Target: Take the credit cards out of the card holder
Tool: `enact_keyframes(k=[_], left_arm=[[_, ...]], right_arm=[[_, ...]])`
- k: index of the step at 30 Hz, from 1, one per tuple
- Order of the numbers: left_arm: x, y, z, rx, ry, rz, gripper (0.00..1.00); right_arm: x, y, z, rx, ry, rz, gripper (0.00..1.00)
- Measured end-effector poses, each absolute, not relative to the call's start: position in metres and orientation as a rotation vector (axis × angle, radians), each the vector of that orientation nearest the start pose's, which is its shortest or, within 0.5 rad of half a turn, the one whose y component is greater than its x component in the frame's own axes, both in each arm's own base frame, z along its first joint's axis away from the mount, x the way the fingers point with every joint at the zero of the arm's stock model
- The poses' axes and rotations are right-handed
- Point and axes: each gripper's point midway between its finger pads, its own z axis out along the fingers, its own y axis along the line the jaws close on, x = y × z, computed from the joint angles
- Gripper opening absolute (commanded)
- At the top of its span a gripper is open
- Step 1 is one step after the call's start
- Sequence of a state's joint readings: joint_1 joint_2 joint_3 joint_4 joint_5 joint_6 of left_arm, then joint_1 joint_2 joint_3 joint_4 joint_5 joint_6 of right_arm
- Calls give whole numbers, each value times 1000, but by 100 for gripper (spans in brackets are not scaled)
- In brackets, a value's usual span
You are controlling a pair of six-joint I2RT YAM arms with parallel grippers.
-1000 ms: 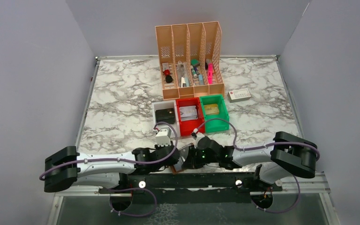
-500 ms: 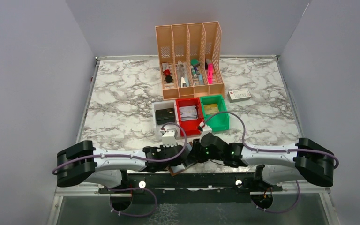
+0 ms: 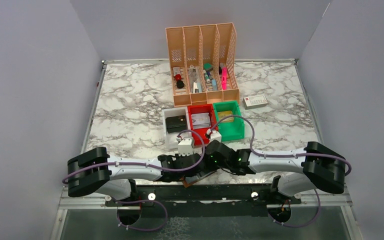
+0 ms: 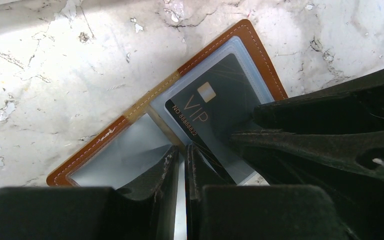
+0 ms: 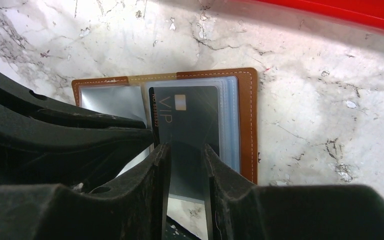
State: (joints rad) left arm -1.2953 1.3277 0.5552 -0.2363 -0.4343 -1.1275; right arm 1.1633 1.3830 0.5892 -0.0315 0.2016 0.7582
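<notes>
The card holder (image 5: 250, 125) lies open on the marble near the table's front edge, brown rim up and clear sleeves showing; from above only a brown corner (image 3: 187, 183) shows under the arms. One of the credit cards, a dark one marked VIP (image 5: 190, 115) (image 4: 215, 107), lies inside its right-hand sleeve. My right gripper (image 5: 185, 147) (image 3: 203, 171) is open, its fingertips both over that card's face. My left gripper (image 4: 181, 147) (image 3: 196, 174) reaches in from the left, its jaws closed to a thin slit over the holder's middle, at the fold.
Behind the holder stand a white bin holding a black case (image 3: 175, 123), a red bin (image 3: 200, 131) with cards and a green bin (image 3: 228, 131). An orange file organiser (image 3: 202, 62) and a white box with a red end (image 3: 255, 101) are farther back. The red bin's wall (image 5: 330, 10) is close.
The right gripper's jaws have opened over the dark card. The left jaws have closed a little, and the left arm has stretched farther right toward the holder.
</notes>
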Motion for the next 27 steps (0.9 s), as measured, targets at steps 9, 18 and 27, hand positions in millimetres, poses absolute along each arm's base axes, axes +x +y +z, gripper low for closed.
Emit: enact_keyframes(k=[9,18,27], left_arm=[[118,-270,22,49,2508,-482,14],[116,-267,24,35,2511,-486,15],[113,-256,26,17,2512,-493,18]], right_arm=[[135,297,36,-348,2436,692,42],[136,290,34,-331,2436,670,43],[136,281,25,-334,2455,616,33]])
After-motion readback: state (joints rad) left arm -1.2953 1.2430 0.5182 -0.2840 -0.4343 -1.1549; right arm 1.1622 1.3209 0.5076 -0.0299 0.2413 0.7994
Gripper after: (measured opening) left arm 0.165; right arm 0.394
